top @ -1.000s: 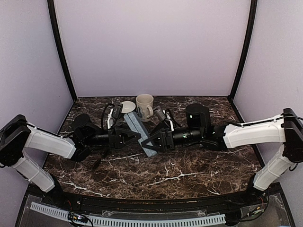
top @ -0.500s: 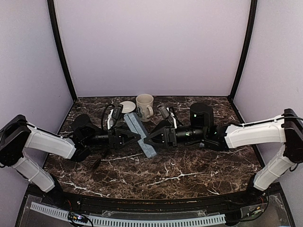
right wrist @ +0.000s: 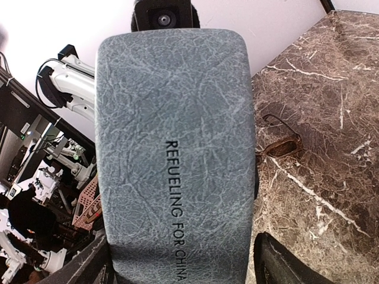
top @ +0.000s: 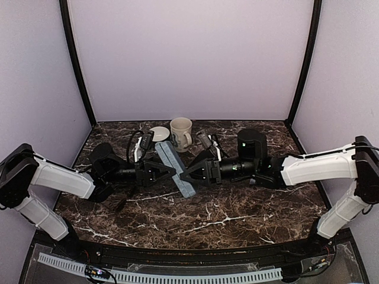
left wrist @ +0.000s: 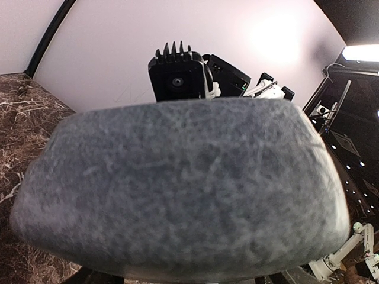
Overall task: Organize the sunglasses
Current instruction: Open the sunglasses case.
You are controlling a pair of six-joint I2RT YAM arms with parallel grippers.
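Note:
The grey-blue case is held slantwise in the air above mid-table between both grippers. My left gripper is on its left side and looks shut on it. In the left wrist view the case fills the frame and hides the fingers. My right gripper is open around the case's near end; one finger stands a little clear of the case's edge. The brownish sunglasses lie folded on the marble beside the case. I cannot make out the black pair.
A cream mug and a white round disc stand just behind the case. Lilac walls close the table at the back and sides. A thin dark item lies under the left arm.
My right gripper has barely moved, and its jaws still straddle the case's end. The left gripper and the case have stayed put.

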